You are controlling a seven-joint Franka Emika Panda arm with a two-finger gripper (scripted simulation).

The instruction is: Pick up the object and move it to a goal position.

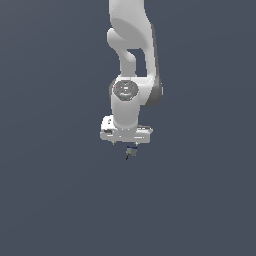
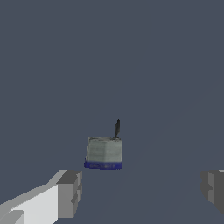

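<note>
The object is a tiny grey block with a blue edge and a thin dark stub. In the wrist view it lies ahead of the wide gap between my two grey fingers, nearer to this one than to the other. Neither finger touches it. In the exterior view the object shows just below the white hand, and my gripper hangs right above it. The gripper is open and holds nothing.
The white arm comes down from the top of the exterior view. Around it there is only a plain dark grey-blue ground.
</note>
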